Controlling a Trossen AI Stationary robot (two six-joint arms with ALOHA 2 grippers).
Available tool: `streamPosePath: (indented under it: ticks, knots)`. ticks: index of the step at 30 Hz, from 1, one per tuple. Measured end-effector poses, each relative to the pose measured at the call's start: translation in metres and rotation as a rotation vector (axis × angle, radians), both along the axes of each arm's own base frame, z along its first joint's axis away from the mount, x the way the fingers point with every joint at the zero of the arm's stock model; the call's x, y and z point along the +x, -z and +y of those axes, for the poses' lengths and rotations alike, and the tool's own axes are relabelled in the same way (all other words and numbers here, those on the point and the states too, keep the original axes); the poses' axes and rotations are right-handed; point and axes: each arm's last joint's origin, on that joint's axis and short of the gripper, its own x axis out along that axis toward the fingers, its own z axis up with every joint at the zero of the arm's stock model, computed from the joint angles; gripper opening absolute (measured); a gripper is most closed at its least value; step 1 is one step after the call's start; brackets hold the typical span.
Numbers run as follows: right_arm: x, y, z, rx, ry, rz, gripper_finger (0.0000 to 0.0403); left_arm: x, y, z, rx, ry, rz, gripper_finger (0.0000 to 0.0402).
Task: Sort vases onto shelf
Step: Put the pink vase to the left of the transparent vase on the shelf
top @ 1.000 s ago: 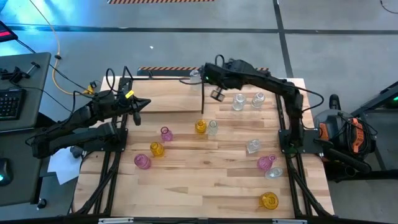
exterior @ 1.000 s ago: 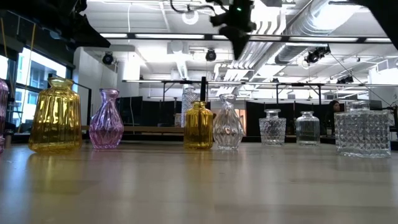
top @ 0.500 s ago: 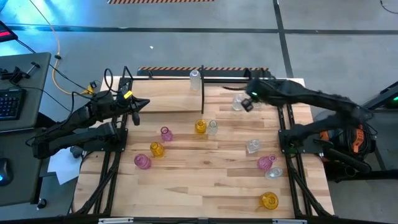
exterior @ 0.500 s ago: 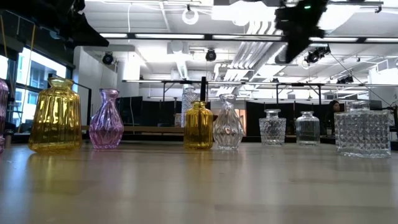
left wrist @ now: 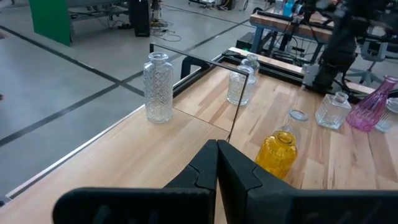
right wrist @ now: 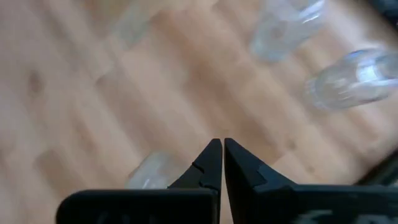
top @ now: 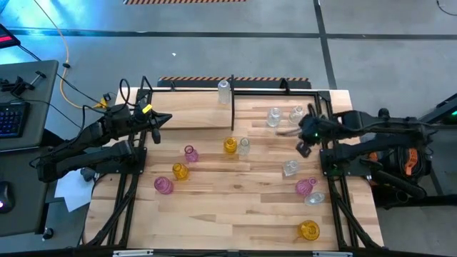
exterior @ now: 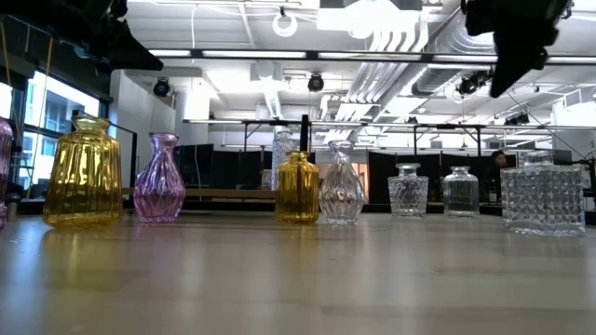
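1. The right hand, clenched on nothing, hangs above the bench's right side, apparently placed to choose among the nearby clear glass vases.
2. The left hand, also clenched and empty, waits at nine o'clock.
3. One tall clear ribbed vase stands on the black-framed wooden shelf at twelve o'clock; amber, pink and clear bulbous vases remain scattered across the bench.

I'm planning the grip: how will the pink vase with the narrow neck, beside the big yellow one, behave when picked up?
The pink vase looks like ribbed glass, so it is probably rigid, breakable and somewhat slippery. Its neck is much narrower than its belly, so a push high up may tip it. Being round, it would likely roll once on its side.
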Motion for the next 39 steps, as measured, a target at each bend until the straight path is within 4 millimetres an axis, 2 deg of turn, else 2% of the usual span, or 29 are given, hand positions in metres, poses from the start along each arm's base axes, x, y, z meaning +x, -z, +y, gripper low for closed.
streamPosePath:
  ticks: [6,11,19,23,27,31,36,39]
  knots:
    - [0.011,0.010,0.022,0.039,-0.060,0.077,0.0000,0.000,0.000,0.000,-0.007,-0.006,-0.005,0.0000]
    - [0.012,0.016,0.042,0.131,-0.073,0.146,0.0000,0.000,0.000,0.001,-0.002,-0.023,-0.003,0.0000]
    - [0.000,-0.015,0.069,0.223,-0.008,0.066,0.0000,0.000,0.000,0.001,0.014,-0.021,0.006,0.0000]
    - [-0.011,-0.015,0.079,0.203,0.038,0.135,0.0000,0.000,0.000,0.001,0.013,-0.020,0.007,0.0000]
    - [-0.018,-0.013,0.082,0.151,0.044,0.183,0.0000,0.000,-0.001,0.001,0.015,-0.024,-0.003,0.0000]
    - [-0.020,-0.013,0.080,0.081,0.043,0.158,0.0000,0.002,-0.005,0.002,0.018,-0.028,-0.056,0.0000]
    - [-0.020,-0.014,0.076,-0.044,0.027,0.115,0.0000,0.020,-0.013,0.009,0.041,0.018,-0.127,0.0000]
    - [-0.022,-0.015,0.071,-0.161,0.046,0.084,0.0000,0.037,-0.009,0.014,0.020,0.056,-0.105,0.0000]
